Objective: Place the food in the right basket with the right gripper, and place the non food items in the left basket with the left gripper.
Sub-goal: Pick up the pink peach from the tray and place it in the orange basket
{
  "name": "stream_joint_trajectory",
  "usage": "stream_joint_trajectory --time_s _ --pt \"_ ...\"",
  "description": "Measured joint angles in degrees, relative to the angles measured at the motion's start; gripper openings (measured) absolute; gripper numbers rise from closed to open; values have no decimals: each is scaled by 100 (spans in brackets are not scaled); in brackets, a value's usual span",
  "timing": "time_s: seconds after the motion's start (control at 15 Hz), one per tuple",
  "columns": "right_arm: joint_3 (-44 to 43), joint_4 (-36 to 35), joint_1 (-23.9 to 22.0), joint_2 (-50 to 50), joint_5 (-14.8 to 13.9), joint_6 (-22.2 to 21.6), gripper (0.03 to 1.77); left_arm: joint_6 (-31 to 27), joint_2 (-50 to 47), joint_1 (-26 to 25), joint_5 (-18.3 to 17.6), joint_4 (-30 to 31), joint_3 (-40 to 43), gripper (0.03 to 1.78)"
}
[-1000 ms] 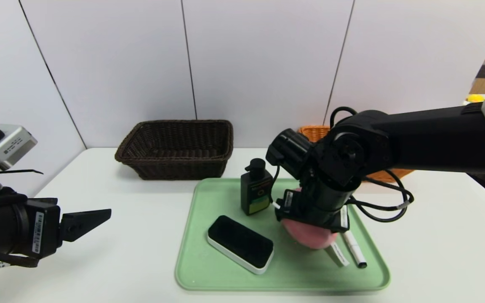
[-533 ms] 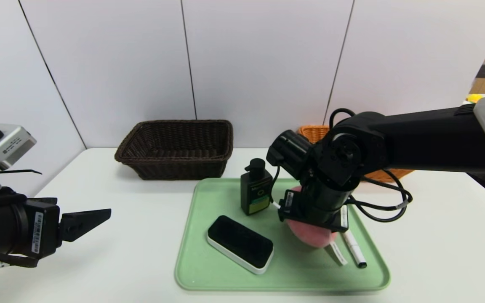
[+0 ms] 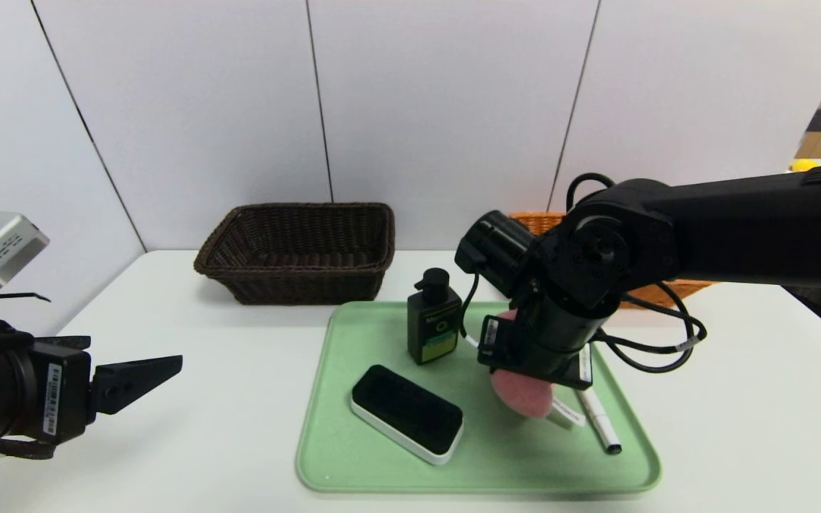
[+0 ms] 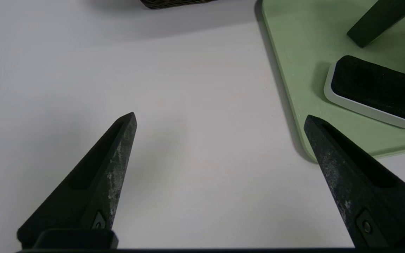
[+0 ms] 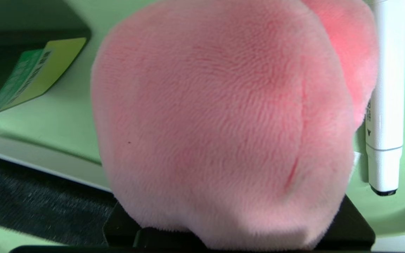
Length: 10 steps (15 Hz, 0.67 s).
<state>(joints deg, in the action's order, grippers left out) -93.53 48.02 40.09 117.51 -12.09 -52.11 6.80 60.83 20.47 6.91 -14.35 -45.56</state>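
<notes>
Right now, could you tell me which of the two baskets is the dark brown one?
The left basket; the right one is orange.

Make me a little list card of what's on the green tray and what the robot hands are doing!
right gripper: shut on the pink plush peach
left gripper: open, over the table
green tray: black pump bottle, black-topped eraser, white marker
dark brown basket: behind the tray, to the left
orange basket: partly hidden behind the right arm
</notes>
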Motion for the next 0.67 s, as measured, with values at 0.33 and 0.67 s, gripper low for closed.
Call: stream_joint_trajectory --time_s 0.33,0.67 --pt "45 267 232 -668 41 -28 80 -68 -105 0 2 0 -20 169" --pt "43 379 371 -1775 -22 322 80 -79 -177 0 -13 0 -41 169"
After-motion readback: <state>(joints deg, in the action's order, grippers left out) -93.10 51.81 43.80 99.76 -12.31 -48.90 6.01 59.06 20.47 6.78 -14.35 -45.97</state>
